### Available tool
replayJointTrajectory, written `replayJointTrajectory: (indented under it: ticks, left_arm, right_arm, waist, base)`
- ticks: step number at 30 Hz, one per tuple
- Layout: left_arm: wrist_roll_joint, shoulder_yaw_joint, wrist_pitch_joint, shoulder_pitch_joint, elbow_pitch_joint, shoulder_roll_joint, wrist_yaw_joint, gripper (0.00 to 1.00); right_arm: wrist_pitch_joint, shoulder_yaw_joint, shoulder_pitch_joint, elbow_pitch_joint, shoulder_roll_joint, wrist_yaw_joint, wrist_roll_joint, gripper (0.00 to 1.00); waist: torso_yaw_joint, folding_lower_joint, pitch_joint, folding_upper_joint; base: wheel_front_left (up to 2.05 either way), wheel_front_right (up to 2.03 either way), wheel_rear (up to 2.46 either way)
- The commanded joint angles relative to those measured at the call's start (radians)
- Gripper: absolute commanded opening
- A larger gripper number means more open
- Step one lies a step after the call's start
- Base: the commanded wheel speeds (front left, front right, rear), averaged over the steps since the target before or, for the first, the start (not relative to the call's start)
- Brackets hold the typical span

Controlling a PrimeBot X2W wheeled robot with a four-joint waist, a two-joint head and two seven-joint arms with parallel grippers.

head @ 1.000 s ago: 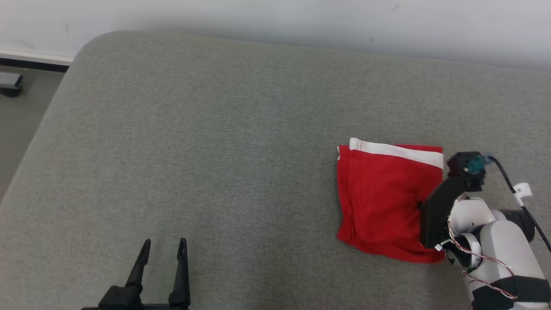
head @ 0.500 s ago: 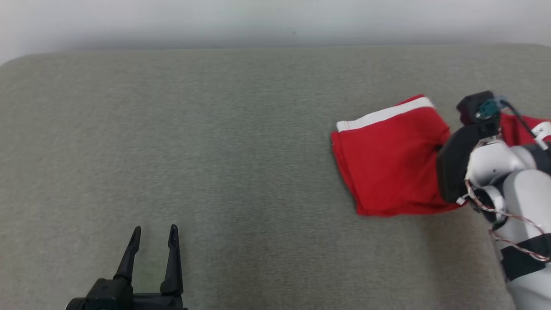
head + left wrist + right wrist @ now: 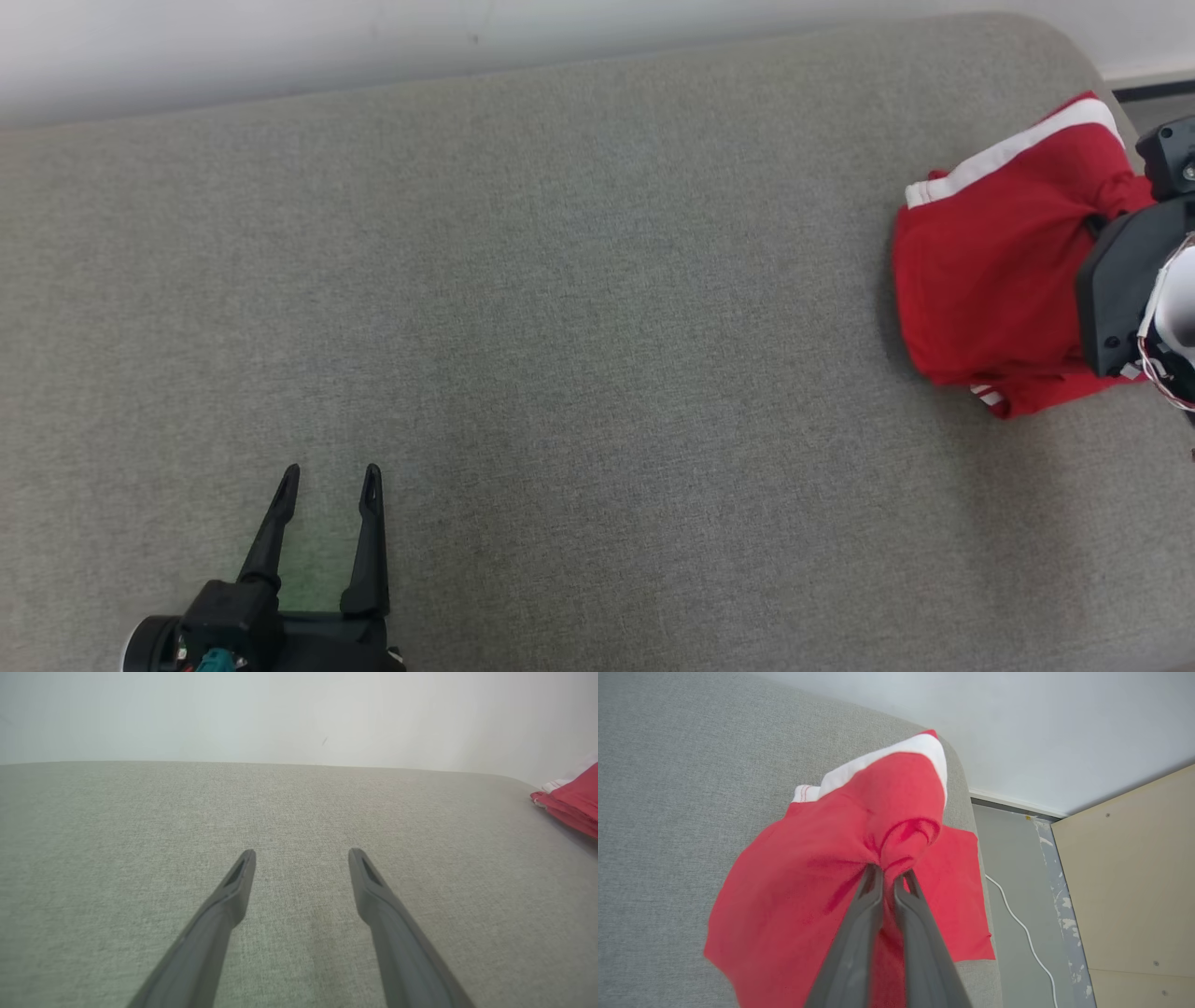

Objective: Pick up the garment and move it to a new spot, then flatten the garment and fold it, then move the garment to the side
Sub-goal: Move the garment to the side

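Red cloth garment [image 3: 990,271] with white band was held up over the grey woven cushion [image 3: 597,280].
Right end effector [image 3: 889,875] clenched a fold (near the cushion's edge); left end effector [image 3: 330,478] hovered released.

Red garment [image 3: 990,271], white band [image 3: 1008,154], perhaps white hem stripes [image 3: 987,395], grey woven surface [image 3: 560,327]

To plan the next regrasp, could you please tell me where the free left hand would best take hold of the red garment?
Probably the white-banded edge of the red garment, at its left corner, approached from the robot's left, low over the cushion. That corner is on the side of the open left hand, while the right hand pinches a bunched fold further right.
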Motion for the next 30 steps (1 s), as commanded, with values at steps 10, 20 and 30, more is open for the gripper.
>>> replayJointTrajectory:
  ticks: [10,20,30]
  left_arm:
    - [0.023,-0.009,-0.003,-0.032,-0.002,0.029,-0.016,1.0]
    - [0.031,-0.032,-0.003,-0.047,-0.019,0.041,-0.022,1.0]
    - [0.02,-0.095,-0.003,-0.043,-0.039,0.051,-0.024,1.0]
  right_arm:
    - [-0.15,0.02,-0.032,0.134,-0.135,-0.003,0.003,0.0]
    - [-0.315,-0.1,0.013,0.283,-0.162,-0.003,-0.128,0.07]
    - [-0.547,-0.357,0.059,0.261,0.027,-0.003,-0.266,1.0]
  waist:
    - [0.006,-0.0001,0.088,-0.0001]
    - [0.042,-0.0001,0.136,-0.0001]
    - [0.08,-0.0001,0.095,-0.0001]
  base:
    - [0.0,0.0,0.0]
    - [0.0,0.0,0.0]
    - [0.0,0.0,0.0]
